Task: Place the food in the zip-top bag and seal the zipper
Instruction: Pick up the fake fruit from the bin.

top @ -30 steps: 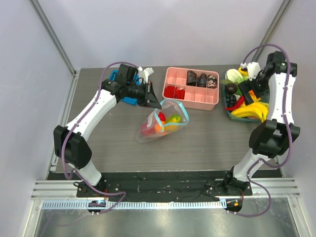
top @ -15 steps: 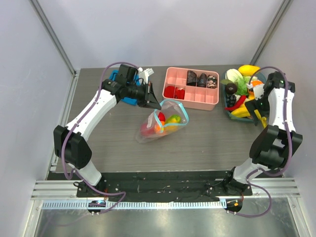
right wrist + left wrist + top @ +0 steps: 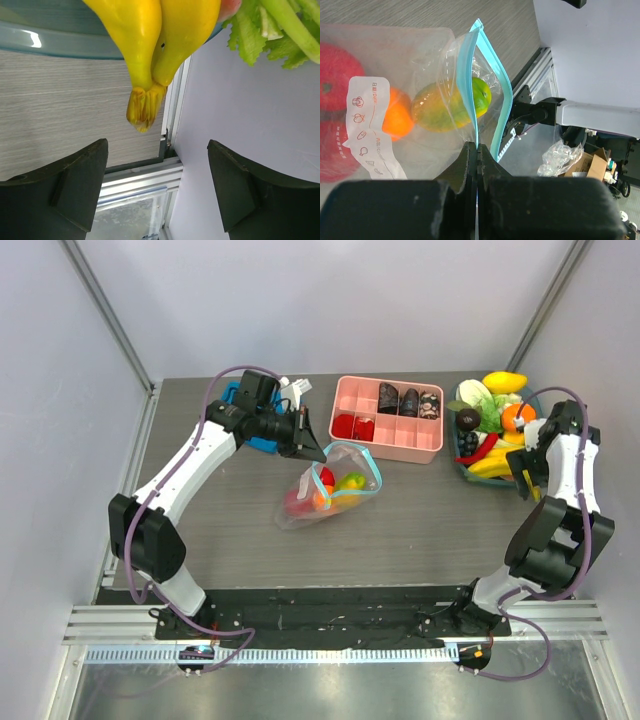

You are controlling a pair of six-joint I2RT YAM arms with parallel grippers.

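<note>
The clear zip-top bag [image 3: 330,490] lies mid-table with its mouth held open. It holds red pieces [image 3: 332,70], an orange [image 3: 397,117] and a yellow-green piece [image 3: 442,102]. My left gripper [image 3: 313,450] is shut on one side of the teal-blue zipper [image 3: 469,95] at the bag's mouth. My right gripper [image 3: 527,472] is open and empty, just off the stem end of the yellow banana bunch [image 3: 150,45], which lies in the teal tray [image 3: 465,468] at the far right. More food sits in that tray: an orange [image 3: 516,416], a red pepper [image 3: 480,449], greens [image 3: 480,400].
A pink divided box [image 3: 388,418] with dark and red pieces stands behind the bag. A blue object [image 3: 262,443] lies under my left arm. The right wall and the table's metal edge rail [image 3: 172,130] are close beside my right gripper.
My right arm has swung down and toward the near right, from above the tray's back to its front edge beside the bananas. My left gripper and the bag have not moved.
</note>
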